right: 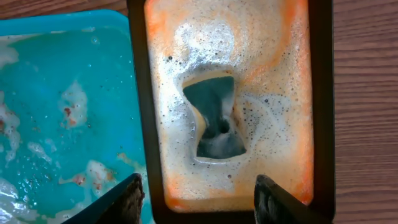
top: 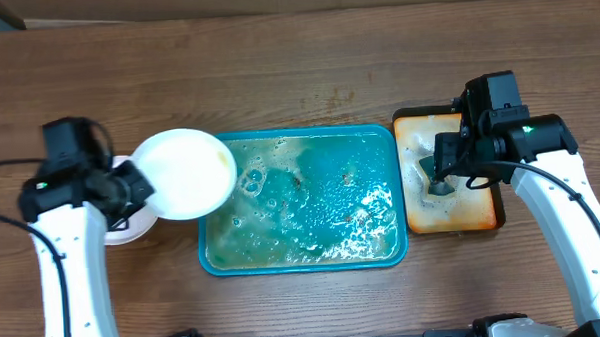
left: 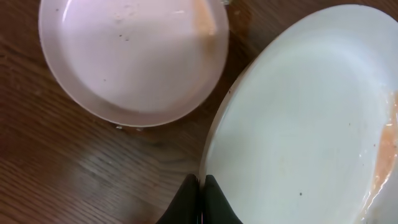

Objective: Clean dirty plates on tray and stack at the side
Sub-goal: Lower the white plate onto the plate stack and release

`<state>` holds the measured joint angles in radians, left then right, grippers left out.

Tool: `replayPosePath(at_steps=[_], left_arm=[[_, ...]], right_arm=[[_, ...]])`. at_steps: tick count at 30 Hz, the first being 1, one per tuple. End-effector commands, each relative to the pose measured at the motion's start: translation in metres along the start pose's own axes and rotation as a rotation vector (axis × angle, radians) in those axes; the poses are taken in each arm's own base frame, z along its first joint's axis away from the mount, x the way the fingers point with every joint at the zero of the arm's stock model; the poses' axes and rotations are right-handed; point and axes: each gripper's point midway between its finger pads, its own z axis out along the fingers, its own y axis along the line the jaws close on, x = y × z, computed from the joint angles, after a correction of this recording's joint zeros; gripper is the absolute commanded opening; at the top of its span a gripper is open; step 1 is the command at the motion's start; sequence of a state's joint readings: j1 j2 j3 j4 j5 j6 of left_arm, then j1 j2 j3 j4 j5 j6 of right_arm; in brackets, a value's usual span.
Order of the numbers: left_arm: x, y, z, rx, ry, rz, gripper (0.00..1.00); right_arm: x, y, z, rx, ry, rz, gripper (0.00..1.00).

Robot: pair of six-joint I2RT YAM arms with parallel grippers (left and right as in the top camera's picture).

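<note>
Left fingers pinch only the near rim of a white plate, which hangs over the left edge of the foamy teal tray and a second plate lying on the tabletop. So narrow a grip on wet crockery could slip, dropping the plate onto the one below or swinging it into that rim. An orange smear along its far edge suggests it may be stacked dirty. Right fingers are spread and empty above the sponge in the orange tray; a careless descent could splash suds.
</note>
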<state>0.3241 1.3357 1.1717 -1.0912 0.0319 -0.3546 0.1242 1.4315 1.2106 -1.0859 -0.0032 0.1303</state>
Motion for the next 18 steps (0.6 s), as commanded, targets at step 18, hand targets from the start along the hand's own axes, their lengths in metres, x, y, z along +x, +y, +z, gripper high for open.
replayPosePath(at_steps=[18], left_arm=[[-0.043, 0.127, 0.056, -0.12, 0.045, -0.405, 0.04]], right_arm=[[-0.005, 0.002, -0.008, -0.02, -0.023, 0.005, 0.59]])
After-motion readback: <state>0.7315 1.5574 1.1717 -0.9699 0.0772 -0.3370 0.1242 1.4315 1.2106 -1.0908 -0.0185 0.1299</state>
